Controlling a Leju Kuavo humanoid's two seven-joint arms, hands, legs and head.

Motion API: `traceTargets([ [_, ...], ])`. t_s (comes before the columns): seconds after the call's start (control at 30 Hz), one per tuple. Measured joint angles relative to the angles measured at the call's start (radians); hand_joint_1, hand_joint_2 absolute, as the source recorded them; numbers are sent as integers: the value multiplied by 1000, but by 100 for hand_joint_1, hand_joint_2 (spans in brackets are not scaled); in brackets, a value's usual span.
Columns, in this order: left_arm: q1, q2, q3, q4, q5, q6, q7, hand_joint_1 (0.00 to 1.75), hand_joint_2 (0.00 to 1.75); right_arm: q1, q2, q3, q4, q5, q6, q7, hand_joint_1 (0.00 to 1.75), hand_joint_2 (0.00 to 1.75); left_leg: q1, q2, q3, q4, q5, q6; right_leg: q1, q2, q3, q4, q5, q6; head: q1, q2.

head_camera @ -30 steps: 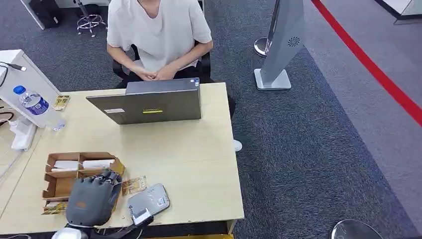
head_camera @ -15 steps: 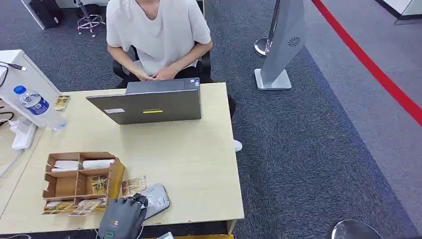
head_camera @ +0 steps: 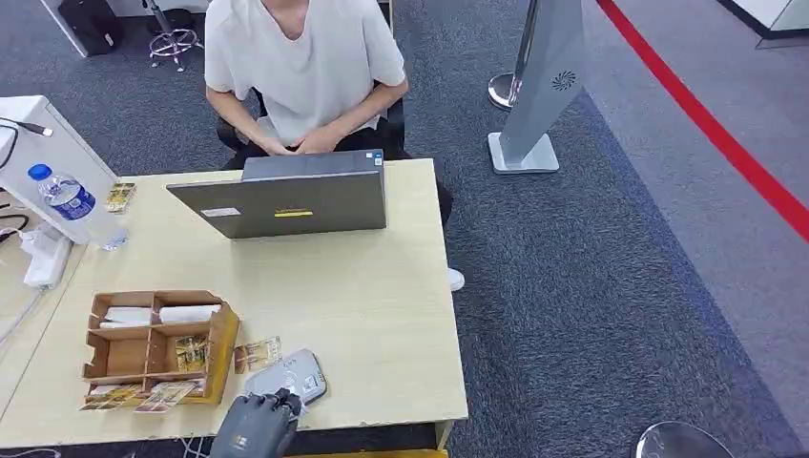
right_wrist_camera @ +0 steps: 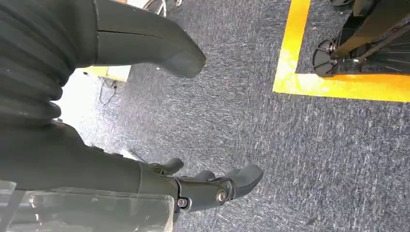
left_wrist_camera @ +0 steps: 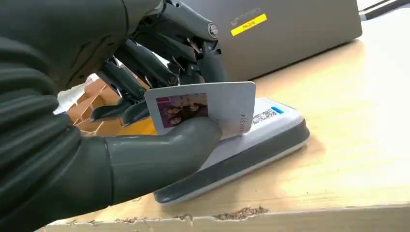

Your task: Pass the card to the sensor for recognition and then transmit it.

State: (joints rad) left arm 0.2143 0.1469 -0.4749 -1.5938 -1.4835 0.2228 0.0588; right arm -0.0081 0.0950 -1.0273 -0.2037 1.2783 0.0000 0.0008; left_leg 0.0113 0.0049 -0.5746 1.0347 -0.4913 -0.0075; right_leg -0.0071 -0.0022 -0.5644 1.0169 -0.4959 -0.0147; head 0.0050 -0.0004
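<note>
My left hand (left_wrist_camera: pixel 145 121) pinches the card (left_wrist_camera: pixel 208 108) just above the sensor (head_camera: pixel 286 380) at the frame's lower left. I should lower it flat onto the pad. My right hand (right_wrist_camera: pixel 145 96) hangs open.

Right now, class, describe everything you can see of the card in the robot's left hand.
The card is a thin white rectangle with rounded corners, looking like plastic. It carries a small photo on a pink ground and printed digits along one edge. The left hand pinches it between thumb and fingers, held roughly upright just above the grey sensor near the table's front edge.

High head view, close wrist views
</note>
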Motion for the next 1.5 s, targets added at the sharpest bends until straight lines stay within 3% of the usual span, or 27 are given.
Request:
traceTargets([
  [0.17, 0, 11, -9, -11, -11, 4, 65, 175, 175, -1, 0, -4, 0, 10, 1, 3, 0, 175, 0, 0, 0, 0, 0, 0, 0, 0, 0, 0, 0, 0, 0, 0],
  [0.27, -6, 20, 0, -88, -20, -26, 87, 175, 175, 1, 0, -7, 0, 30, 8, 0, 0, 175, 0, 0, 0, 0, 0, 0, 0, 0, 0, 0, 0, 0, 0, 0],
  [0.37, -36, 48, 49, -181, -21, -58, 47, 175, 175, 3, 0, -8, 0, 45, 13, -5, 0, 175, 0, 0, 0, 0, 1, -1, 0, 0, -1, 0, 0, 0, 0, 0],
  [0.5, -111, 84, 189, -282, -21, -107, -22, 175, 175, 10, -2, -8, 0, 66, 22, -13, 0, 175, 1, -1, 0, 0, 2, -2, 0, -1, -1, 1, 1, -1, 0, 0],
  [0.7, -203, 139, 286, -351, -21, -147, -18, 175, 175, 13, -7, -9, 0, 74, 32, -18, 0, 175, 1, -1, 0, 0, 2, -2, 1, -1, -1, 1, 1, -1, 0, 0],
  [0.97, -303, 194, 333, -369, -21, -190, -42, 175, 175, 14, -12, -11, 0, 92, 44, -22, 0, 175, 0, -1, 0, 0, 2, -1, 0, -1, -1, 1, 1, -1, 0, 0],
  [1.5, -357, 217, 331, -369, -21, -203, -55, 175, 175, 14, -14, -17, 0, 94, 54, -23, 0, 175, 0, 0, 0, 0, 2, -1, 0, 0, -1, 1, 1, -1, 0, 0],
])
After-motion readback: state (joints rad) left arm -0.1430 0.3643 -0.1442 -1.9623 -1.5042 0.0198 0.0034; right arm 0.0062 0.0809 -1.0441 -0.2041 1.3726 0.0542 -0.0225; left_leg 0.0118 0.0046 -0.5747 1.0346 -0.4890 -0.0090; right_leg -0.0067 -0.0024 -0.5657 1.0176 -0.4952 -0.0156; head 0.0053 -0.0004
